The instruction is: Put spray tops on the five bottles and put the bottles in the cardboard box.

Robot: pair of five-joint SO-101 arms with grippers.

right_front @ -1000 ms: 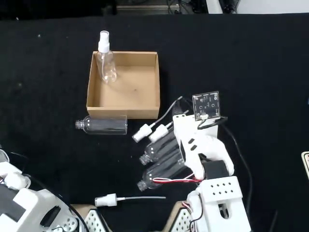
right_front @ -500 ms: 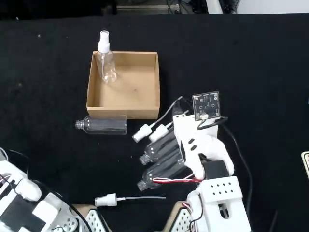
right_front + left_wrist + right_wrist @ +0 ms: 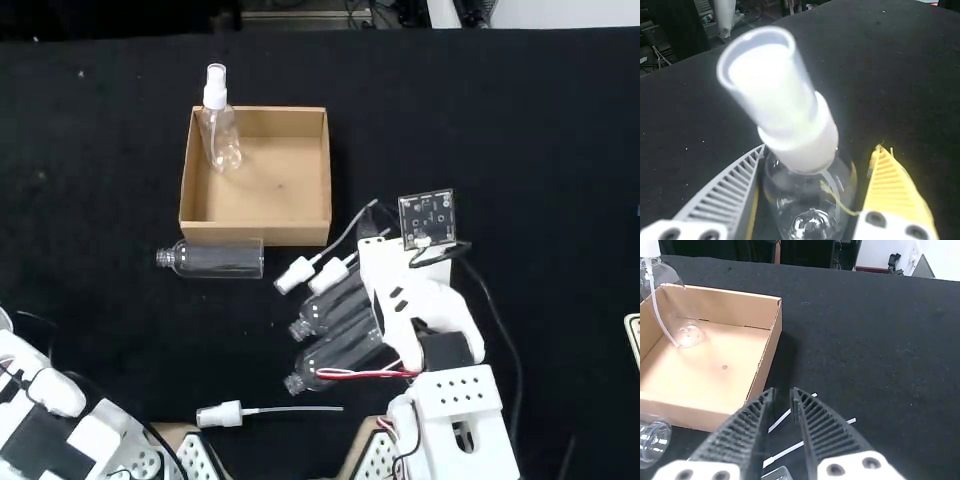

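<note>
Clear plastic bottle with a white spray top [image 3: 805,210] sits clenched in our left gripper [image 3: 821,150], with the grey ribbed finger [image 3: 735,185] and the yellow ribbed finger [image 3: 887,185] pressed to either side of its body and its capped neck tilted up toward the wrist camera above the black table cloth [image 3: 890,60]. From the high view we find our left arm [image 3: 45,430] at the near left corner of the table. Our right gripper [image 3: 782,392] grasps nothing: its two black ribbed fingers [image 3: 815,425] are drawn nearly together with only a thin slit between them, and they hover just short of the open brown cardboard box [image 3: 255,232]. Inside that box we see a second sprayer-topped clear bottle [image 3: 220,135] leaning in the far left corner, its white top poking above the rim. Just in front of the box a capless clear bottle [image 3: 215,258] lies on its side. Between the box and the white right arm [image 3: 425,300] we count two loose white spray tops [image 3: 293,273] with thin dip tubes, side by side, and right next to them two more capless bottles [image 3: 330,312] lying partly beneath the arm. A third loose spray top [image 3: 222,413] with a long tube lies near the table's front edge, well apart from the box
</note>
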